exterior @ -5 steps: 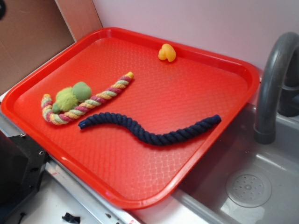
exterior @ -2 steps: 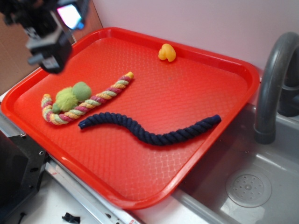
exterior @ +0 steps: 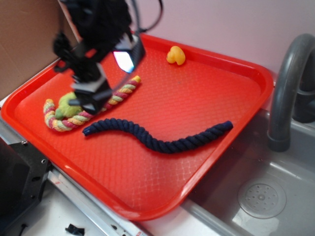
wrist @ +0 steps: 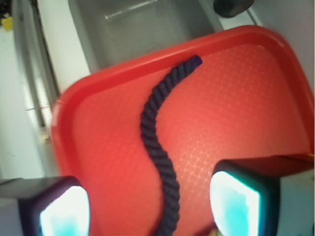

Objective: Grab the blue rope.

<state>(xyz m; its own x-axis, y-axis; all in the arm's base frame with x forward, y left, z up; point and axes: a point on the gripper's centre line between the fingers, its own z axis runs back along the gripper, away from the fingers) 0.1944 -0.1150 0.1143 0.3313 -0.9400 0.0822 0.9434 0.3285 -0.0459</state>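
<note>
As seen from the exterior view, the red tray (exterior: pixel 216 123) lies at an angle on the counter, with its right corner overhanging the grey sink (exterior: pixel 275 196). The raised rim of the tray encloses all objects on it. The blue rope (exterior: pixel 157 135) lies flat near the middle of the tray surface. Its long axis runs from lower left to right, in a shallow wave: the left end points toward the striped rope (exterior: pixel 106 105) and stops just beside it without clear contact; the right end points toward the tray's right rim, near the grey faucet (exterior: pixel 288 83), and stops short of it. Bare tray surface lies on both sides of the blue rope, wider on the far side. A small yellow toy (exterior: pixel 175 55) sits near the far rim, well apart from both ropes. The gripper (exterior: pixel 91 98) is blurred and hangs over the striped rope and its green fuzzy ball (exterior: pixel 66 105), above and slightly to the right of the blue rope's left end. From this view the jaw opening cannot be determined.

As seen from the wrist view, both fingers (wrist: pixel 236 201) stand at the lower frame edge, set wide apart with nothing between them but the rope below. The blue rope (wrist: pixel 155 132) runs lengthwise up the frame, from between the fingers toward the tray rim (wrist: pixel 64 113) bordering the sink (wrist: pixel 128 24). Bare tray lies on either side of the rope.
</note>
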